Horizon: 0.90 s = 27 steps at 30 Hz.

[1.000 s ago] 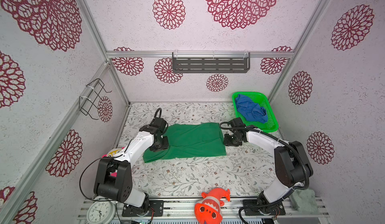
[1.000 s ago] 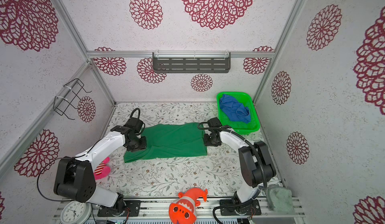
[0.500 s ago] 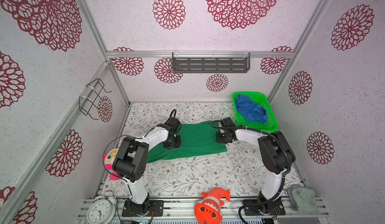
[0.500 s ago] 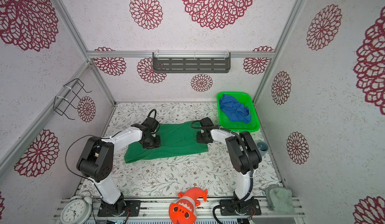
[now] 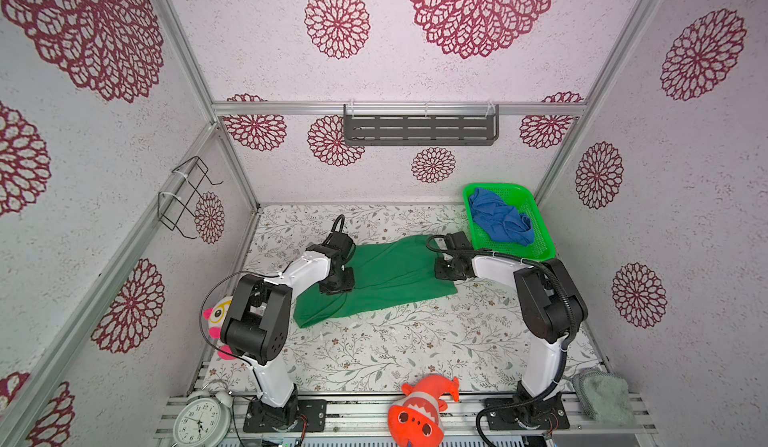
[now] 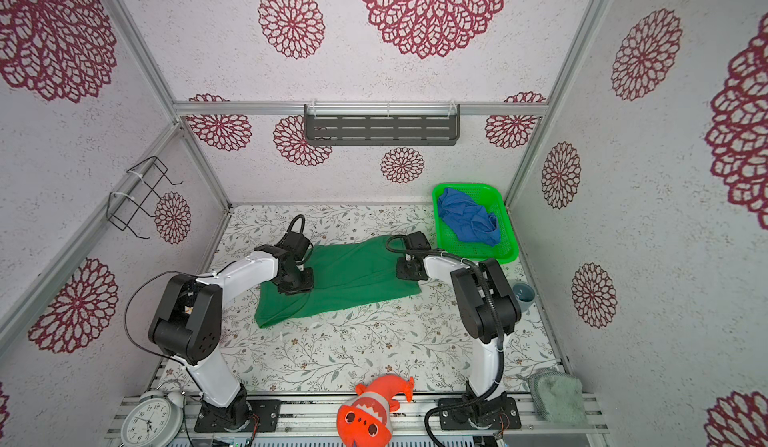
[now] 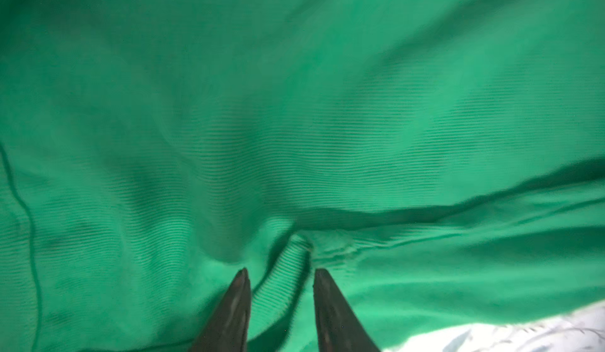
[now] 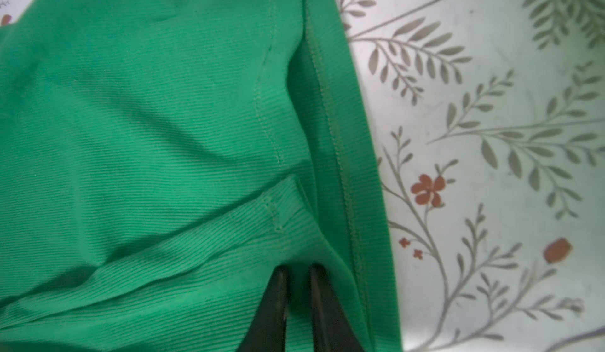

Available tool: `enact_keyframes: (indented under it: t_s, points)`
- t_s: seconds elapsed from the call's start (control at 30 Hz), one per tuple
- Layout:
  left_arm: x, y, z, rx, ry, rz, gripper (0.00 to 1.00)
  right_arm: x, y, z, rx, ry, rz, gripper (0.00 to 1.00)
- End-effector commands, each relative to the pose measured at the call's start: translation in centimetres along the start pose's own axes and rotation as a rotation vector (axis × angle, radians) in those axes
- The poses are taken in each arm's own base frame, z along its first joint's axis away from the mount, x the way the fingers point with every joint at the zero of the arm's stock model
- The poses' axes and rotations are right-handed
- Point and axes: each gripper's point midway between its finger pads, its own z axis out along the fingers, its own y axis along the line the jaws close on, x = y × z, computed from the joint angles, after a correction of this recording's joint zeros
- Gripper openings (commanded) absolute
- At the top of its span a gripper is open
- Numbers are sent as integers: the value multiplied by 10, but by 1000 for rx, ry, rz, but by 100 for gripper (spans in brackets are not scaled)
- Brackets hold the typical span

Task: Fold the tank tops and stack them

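The dark green tank top (image 5: 395,274) (image 6: 353,274) lies spread flat on the flowered table in both top views. My left gripper (image 5: 336,287) (image 6: 296,285) is low over its left part. In the left wrist view that gripper (image 7: 280,271) is open, with a raised ridge of green cloth (image 7: 294,104) between its fingers. My right gripper (image 5: 446,270) (image 6: 409,270) is at the shirt's right end. In the right wrist view it (image 8: 298,268) is shut on the cloth (image 8: 147,121) beside the stitched hem. The royal blue tank top (image 5: 498,220) (image 6: 467,220) lies crumpled in the basket.
The bright green mesh basket (image 5: 490,186) (image 6: 465,185) stands at the back right corner. An orange fish toy (image 5: 419,407), a clock (image 5: 201,422) and a grey cloth (image 5: 602,395) sit along the front rail. A plush toy (image 5: 218,316) lies behind the left arm, and a small cup (image 6: 523,295) stands by the right wall.
My left gripper has moved right from the shirt's left edge onto the cloth. The right gripper shifted slightly left and its jaws closed on the shirt's right end.
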Motion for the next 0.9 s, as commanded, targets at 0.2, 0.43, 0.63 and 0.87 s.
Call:
enact_keyframes:
  t_s: [0.2,0.43,0.63,0.87]
  points:
    - [53,-32,33,70,107,8,39,69,-44,-14,133,128,49,17]
    - [114,-9,33,51,227,-11,39,124,-53,-46,159,229,22,17]
    - [121,0,-19,56,217,11,39,127,-28,-92,18,231,-36,23]
    - [20,-32,-76,96,-12,174,43,44,-16,-123,-3,54,-148,33]
